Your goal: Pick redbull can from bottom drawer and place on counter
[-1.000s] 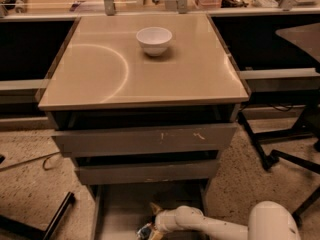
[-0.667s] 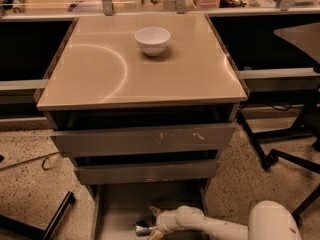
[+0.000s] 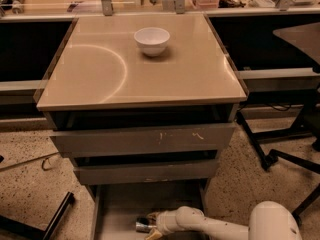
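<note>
Gripper (image 3: pixel 151 227) sits low in bottom drawer (image 3: pixel 125 204), right against redbull can (image 3: pixel 140 226) near the drawer front. Cannot tell if it's clamped on it. Needs a centred hold, then a lift clear of 2 upper drawers (image 3: pixel 145 140) to counter (image 3: pixel 165 79), away from white bowl (image 3: pixel 152 40).

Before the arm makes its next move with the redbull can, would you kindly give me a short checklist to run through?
1. The bottom drawer is pulled out: ok.
2. The redbull can is visible on the drawer floor near the front: ok.
3. The gripper is down in the drawer, right beside the can: ok.
4. Secure grasp on the can: cannot tell.
5. Room to set the can on the counter: ok. The white bowl sits toward the back, away from the front half.
</note>
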`<state>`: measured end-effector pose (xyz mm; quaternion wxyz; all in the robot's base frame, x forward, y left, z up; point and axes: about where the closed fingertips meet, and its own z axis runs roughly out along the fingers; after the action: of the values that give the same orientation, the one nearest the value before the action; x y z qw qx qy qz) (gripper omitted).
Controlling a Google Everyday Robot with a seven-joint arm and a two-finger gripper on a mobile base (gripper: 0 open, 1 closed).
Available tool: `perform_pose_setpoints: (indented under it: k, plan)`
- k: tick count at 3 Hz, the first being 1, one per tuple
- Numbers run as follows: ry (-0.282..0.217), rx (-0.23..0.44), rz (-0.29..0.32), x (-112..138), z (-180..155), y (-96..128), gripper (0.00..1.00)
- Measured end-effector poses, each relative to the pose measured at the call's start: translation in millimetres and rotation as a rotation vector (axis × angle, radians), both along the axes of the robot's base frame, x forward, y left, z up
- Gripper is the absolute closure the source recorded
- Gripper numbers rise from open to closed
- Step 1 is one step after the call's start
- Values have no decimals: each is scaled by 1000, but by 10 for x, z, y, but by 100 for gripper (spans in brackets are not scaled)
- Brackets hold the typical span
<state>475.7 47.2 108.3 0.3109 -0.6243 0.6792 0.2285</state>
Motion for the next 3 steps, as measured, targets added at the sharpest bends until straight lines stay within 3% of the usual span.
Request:
perform_pose_setpoints:
  k: [1,2,3]
  plan:
    - [0,0,0,0,37,0,88]
    - [-46,57,-16,-10,393,-55,100]
    - [-185,116,-46,49,1285,-223,100]
